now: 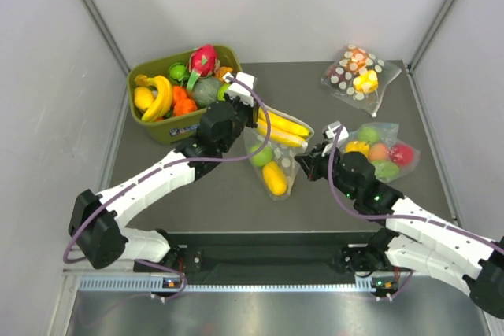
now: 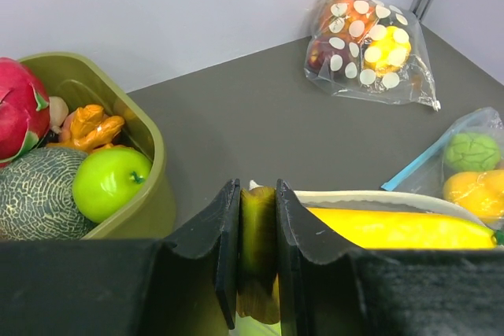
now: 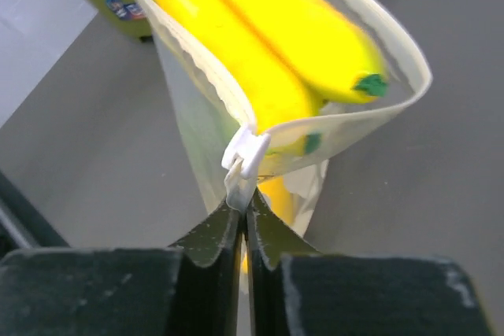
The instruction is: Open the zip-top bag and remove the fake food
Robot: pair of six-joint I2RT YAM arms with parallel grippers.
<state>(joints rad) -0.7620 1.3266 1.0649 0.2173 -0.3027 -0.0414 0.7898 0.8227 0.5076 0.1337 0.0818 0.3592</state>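
Zip-top bag (image 1: 290,161) lies mid-worktop (image 1: 236,210), just right of the green bin (image 1: 153,133), and you can see its mouth gaping wide at the far end. Inside it, the banana bunch (image 1: 282,127) stretches across the mouth, the green apple (image 1: 261,155) sits in front of it, and the lemon (image 1: 274,179) is at the near end. Your left end effector (image 2: 257,222) is clamped on the bag's far-left rim. Your right end effector (image 3: 244,214) pinches the zip strip, right under the white slider (image 3: 246,155).

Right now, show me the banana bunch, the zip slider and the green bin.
banana bunch (image 3: 307,29), right wrist view, front banana's middle
zip slider (image 3: 246,155), right wrist view, its tab
green bin (image 1: 160,132), top external view, near wall
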